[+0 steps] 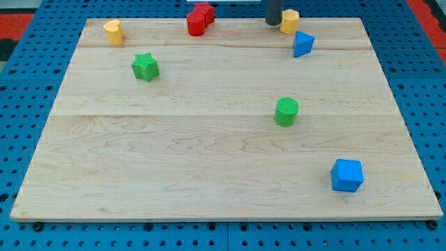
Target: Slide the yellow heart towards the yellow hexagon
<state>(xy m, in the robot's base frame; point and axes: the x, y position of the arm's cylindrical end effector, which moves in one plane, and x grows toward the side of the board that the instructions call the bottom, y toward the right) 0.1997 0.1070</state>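
A yellow block that looks like the heart (113, 31) lies near the board's top left corner. A yellow block that looks like the hexagon (290, 21) lies at the top edge, right of centre. My tip (273, 23) rests on the board just left of the hexagon, touching it or nearly so. It is far to the right of the heart. Only the lowest part of the dark rod shows, because the view's top edge cuts it off.
Two red blocks (198, 19) sit together at the top centre, between the two yellow blocks. A blue triangular block (302, 43) lies just below the hexagon. A green star (145, 67), a green cylinder (286, 111) and a blue cube (346, 175) lie lower down on the wooden board (209, 174).
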